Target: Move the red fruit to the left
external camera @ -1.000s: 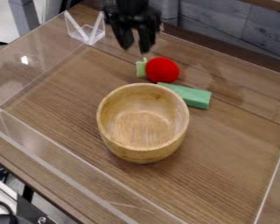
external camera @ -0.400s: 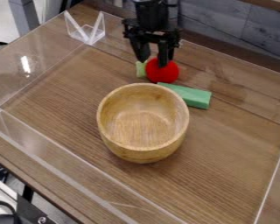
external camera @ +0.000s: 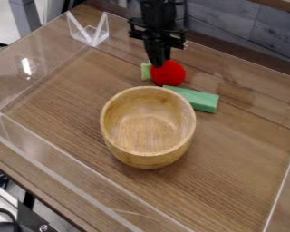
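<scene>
Wood-grain worktop (external camera: 238,177), clear walls around. Tool (external camera: 161,58): pointing down, fingers drawn together at the top of the red fruit (external camera: 170,74), which sits on the worktop directly beneath it; actual grip not discernible. Wooden bowl (external camera: 145,156): camera side of tool.

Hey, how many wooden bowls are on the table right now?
1. The wooden bowl stands at the centre of the picture, nearer the camera than the red fruit and the green block. Nothing in view looks big enough to hide another.
</scene>
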